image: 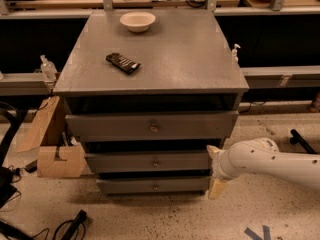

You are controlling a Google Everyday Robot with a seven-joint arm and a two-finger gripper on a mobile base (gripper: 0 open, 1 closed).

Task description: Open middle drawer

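Observation:
The grey cabinet (150, 59) has three drawers. The middle drawer (130, 162) is a wide, shallow grey front with a small round knob (156, 162) at its centre, and it stands slightly out from the frame. The top drawer (115, 126) has a taller front and the bottom drawer (125, 186) is the narrowest. My gripper (214, 170), on a white arm (270, 164) coming in from the right, is at the right end of the middle drawer. It is open, with one beige finger (213, 151) above and one below, and it holds nothing.
A white bowl (137, 20) and a dark flat object (122, 62) lie on the cabinet top. A cardboard box (55, 159) stands on the floor at the left, with cables (70, 226) nearby. Benches run behind the cabinet.

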